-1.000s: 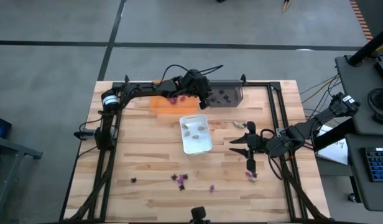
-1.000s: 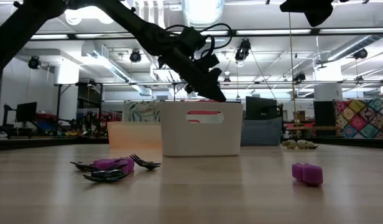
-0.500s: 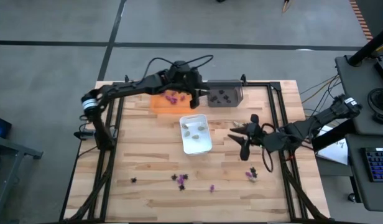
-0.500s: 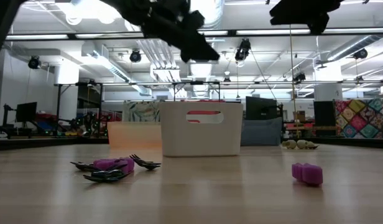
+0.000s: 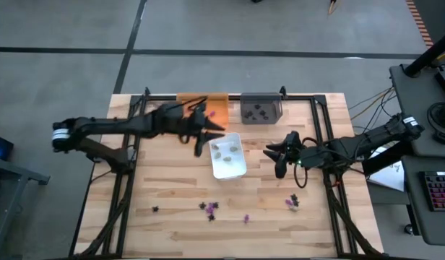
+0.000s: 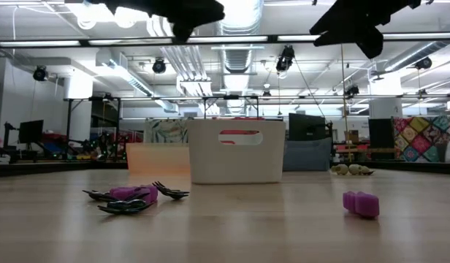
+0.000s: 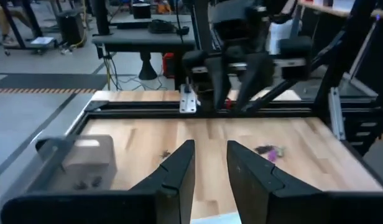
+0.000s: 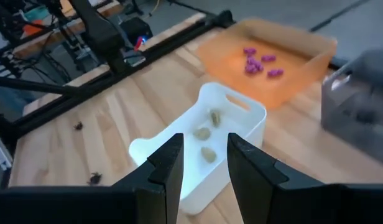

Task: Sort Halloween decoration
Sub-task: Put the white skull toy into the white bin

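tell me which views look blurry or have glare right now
Left wrist view: soft throughout, the grey plastic tray smeared. Right wrist view: the white plastic tray is fairly sharp, the grey tray at the edge blurred. Low view: bright ceiling lights glare, both arms mere silhouettes. High view: evenly lit, no glare.

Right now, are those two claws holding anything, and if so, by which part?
Nothing is held. The left gripper and the right gripper both have open fingers with only empty space between them, above the table.
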Tool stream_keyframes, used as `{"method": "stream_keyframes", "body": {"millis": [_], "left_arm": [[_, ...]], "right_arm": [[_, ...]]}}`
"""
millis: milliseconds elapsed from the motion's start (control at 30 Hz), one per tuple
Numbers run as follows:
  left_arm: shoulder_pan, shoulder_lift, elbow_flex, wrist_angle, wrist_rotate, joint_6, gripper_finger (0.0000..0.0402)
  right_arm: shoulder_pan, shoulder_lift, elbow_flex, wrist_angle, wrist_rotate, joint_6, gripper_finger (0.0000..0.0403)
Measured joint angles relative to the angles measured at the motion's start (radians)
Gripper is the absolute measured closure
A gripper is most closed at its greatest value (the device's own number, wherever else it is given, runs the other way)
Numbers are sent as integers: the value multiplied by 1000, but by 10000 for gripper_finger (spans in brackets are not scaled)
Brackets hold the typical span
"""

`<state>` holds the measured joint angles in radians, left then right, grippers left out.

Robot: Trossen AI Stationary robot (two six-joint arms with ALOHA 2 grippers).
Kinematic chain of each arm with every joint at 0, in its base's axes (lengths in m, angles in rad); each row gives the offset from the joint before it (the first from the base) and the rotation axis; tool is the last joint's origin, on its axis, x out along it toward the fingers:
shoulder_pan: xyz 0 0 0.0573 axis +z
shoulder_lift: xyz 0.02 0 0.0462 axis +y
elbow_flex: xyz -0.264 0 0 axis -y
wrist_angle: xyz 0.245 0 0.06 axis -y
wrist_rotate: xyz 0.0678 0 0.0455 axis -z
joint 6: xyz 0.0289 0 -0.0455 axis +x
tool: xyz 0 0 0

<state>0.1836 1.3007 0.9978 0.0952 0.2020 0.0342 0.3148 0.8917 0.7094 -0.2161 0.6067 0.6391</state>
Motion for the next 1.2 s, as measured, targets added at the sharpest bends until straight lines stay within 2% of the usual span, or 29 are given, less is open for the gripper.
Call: {"method": "stream_keyframes", "body": {"millis": [300, 433, 567, 667, 900, 1200], "left_arm": [[-223, -200, -288, 200, -268, -120, 326], [-298, -224, -363, 281, -365, -166, 326], [-359, -208, -431, 459, -444, -182, 326], [-384, -191, -463, 568, -453, -181, 326], [-406, -185, -460, 584, -455, -182, 326], [-405, -185, -456, 584, -455, -171, 326]], "right_arm": [[-35, 0, 0, -151, -9, 193, 291], [-76, 9, 0, -200, -28, 225, 291], [-140, 42, 0, -227, -96, 226, 291], [-201, 81, 0, -255, -164, 223, 291], [-340, 178, 0, -342, -328, 195, 291], [-461, 294, 1, -431, -405, 175, 291]]}}
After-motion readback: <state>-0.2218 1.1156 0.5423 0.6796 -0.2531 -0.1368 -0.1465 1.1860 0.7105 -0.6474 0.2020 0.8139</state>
